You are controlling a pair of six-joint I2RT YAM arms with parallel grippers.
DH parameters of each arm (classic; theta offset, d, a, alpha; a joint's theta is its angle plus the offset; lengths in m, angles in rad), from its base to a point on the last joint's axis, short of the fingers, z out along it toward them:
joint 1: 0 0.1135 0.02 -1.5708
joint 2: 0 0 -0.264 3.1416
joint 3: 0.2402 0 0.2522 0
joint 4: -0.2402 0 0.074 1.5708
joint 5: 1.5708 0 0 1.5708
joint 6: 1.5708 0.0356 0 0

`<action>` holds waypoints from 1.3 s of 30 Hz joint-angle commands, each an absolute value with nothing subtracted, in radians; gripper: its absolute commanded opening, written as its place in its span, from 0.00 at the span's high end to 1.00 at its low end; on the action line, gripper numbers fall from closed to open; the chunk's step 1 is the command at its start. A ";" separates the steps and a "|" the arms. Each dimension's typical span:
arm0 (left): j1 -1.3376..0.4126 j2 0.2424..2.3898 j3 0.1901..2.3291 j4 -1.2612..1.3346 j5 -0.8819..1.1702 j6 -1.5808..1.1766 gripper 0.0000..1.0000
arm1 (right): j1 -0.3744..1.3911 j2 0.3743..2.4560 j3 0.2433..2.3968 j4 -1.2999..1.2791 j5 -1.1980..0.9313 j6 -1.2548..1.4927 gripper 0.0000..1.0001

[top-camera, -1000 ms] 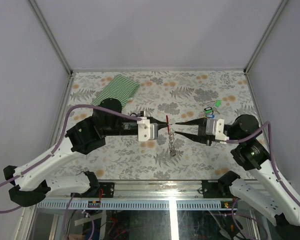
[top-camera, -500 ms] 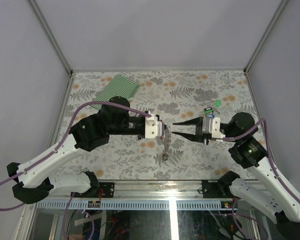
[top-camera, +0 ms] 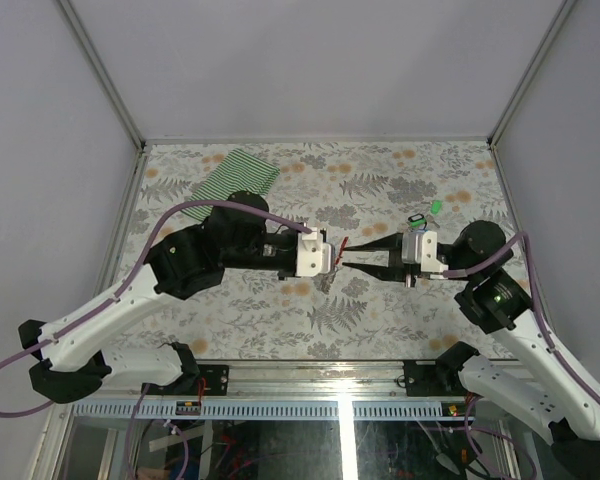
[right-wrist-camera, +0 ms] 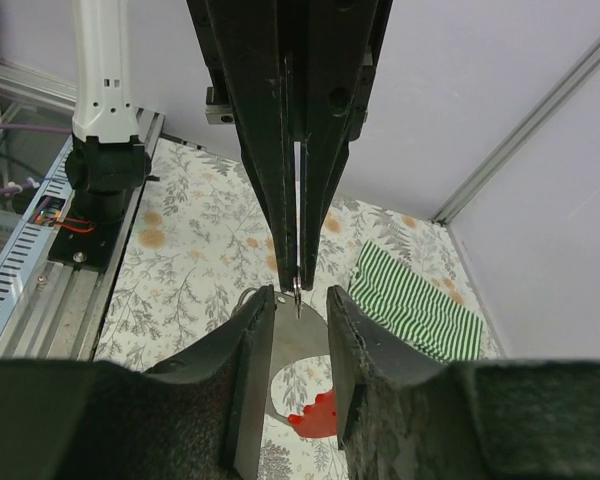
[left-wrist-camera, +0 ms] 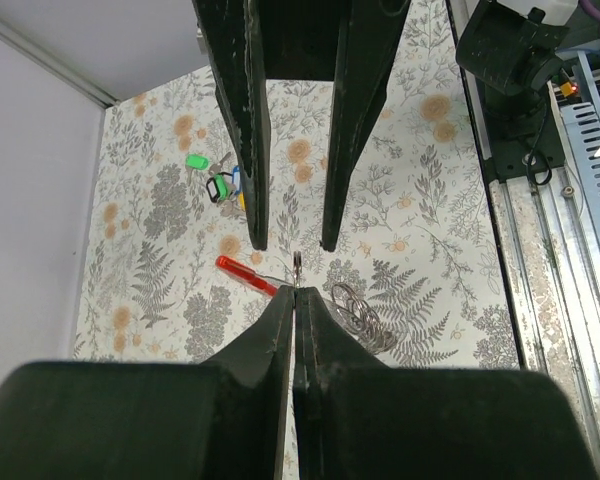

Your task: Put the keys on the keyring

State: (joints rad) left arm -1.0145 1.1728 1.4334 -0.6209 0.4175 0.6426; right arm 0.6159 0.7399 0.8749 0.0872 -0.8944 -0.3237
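My left gripper (left-wrist-camera: pixel 295 292) is shut on the keyring (left-wrist-camera: pixel 297 263), pinching its thin metal edge. The keyring's red part (left-wrist-camera: pixel 245 275) sticks out to one side and a coil of silvery rings (left-wrist-camera: pixel 361 316) hangs on the other. In the top view the keyring (top-camera: pixel 344 245) is held above the table's middle. My right gripper (right-wrist-camera: pixel 300 295) is open, and its fingertips straddle the keyring's grey plate (right-wrist-camera: pixel 298 350) from the opposite side. The keys (top-camera: pixel 417 221), with a green tag (top-camera: pixel 435 206), lie on the table behind the right gripper (top-camera: pixel 347 262).
A green-and-white striped cloth (top-camera: pixel 233 176) lies at the back left of the floral table (top-camera: pixel 380 310). Grey walls enclose the table. A metal rail (top-camera: pixel 310 375) with the arm bases runs along the near edge.
My left gripper has turned, swinging the hanging rings round with the keyring. The right gripper has barely moved, and its fingers now flank the keyring.
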 commanded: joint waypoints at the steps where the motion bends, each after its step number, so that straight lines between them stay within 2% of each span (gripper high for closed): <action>1: -1.023 1.175 1.482 -0.619 0.402 0.638 1.00 | 0.632 0.756 0.920 0.097 -0.929 -0.309 0.67; 7: -1.025 1.177 1.484 -0.622 0.398 0.645 1.00 | 0.639 0.767 0.922 0.082 -0.921 -0.317 0.71; 19: -1.032 1.181 1.490 -0.622 0.404 0.650 1.00 | 0.658 0.785 0.922 0.057 -0.891 -0.340 0.73; 26: -1.035 1.182 1.494 -0.630 0.405 0.654 1.00 | 0.667 0.788 0.922 0.045 -0.876 -0.348 0.89; 28: -1.035 1.181 1.495 -0.630 0.405 0.655 1.00 | 0.669 0.788 0.925 0.043 -0.875 -0.348 0.96; 32: -1.037 1.169 1.495 -0.629 0.423 0.655 1.00 | 0.670 0.783 0.933 0.048 -0.873 -0.329 1.00; 36: -1.037 1.120 1.461 -0.575 0.434 0.618 0.82 | 0.670 0.762 0.920 0.109 -0.904 -0.258 1.00; 39: -1.036 1.058 1.390 -0.489 0.433 0.576 0.75 | 0.670 0.751 0.891 0.231 -0.940 -0.150 1.00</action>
State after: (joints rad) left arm -1.0290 1.1488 1.4422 -0.6327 0.4194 0.6300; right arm 0.6601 0.7815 0.8852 0.0463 -0.8871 -0.2829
